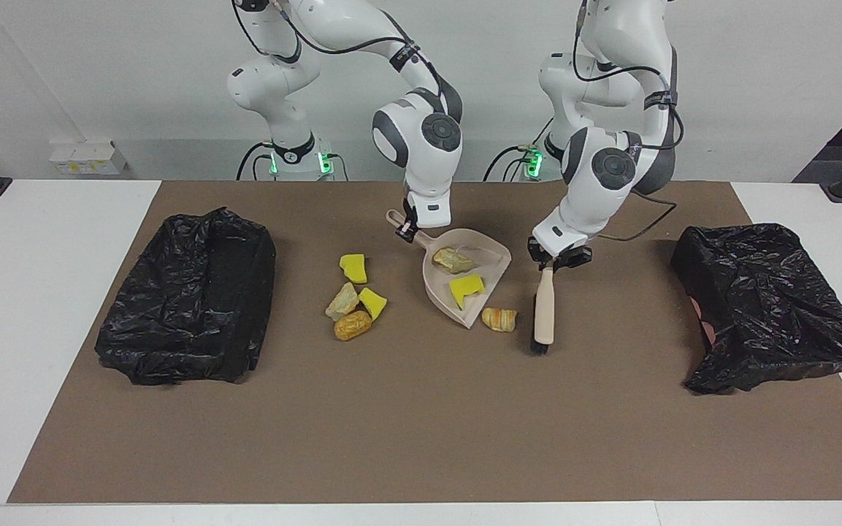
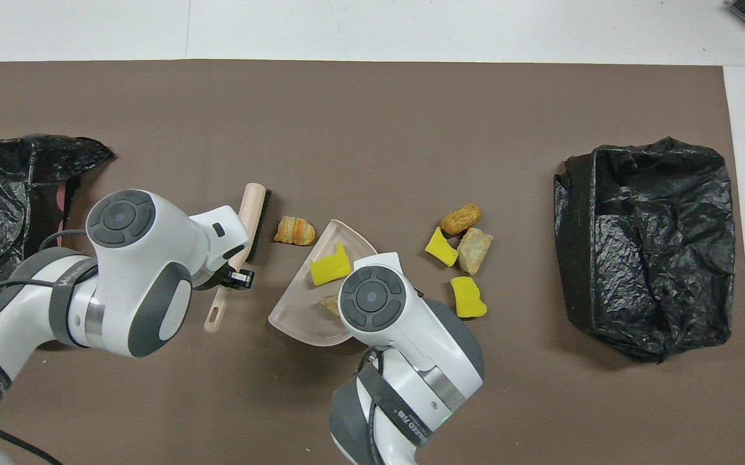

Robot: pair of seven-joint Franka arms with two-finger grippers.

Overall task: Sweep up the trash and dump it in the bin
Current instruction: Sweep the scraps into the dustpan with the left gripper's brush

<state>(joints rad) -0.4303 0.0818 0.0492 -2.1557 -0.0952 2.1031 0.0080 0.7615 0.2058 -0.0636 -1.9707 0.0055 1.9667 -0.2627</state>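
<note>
Two scraps (image 1: 467, 288) are lying in the dustpan (image 1: 441, 294) at mid-mat; a bread-like chunk (image 1: 499, 319) is sitting just outside its lip, and four more (image 1: 353, 296) are clustering beside it toward the right arm's end. Neither bin (image 1: 187, 296) is holding any yet, I judge. The right gripper (image 1: 407, 232) is clenching the dustpan's handle, wrist pointing down. The left gripper (image 1: 552, 261) is grasping the brush (image 1: 543, 310), bristles resting on the mat beside the chunk.
</note>
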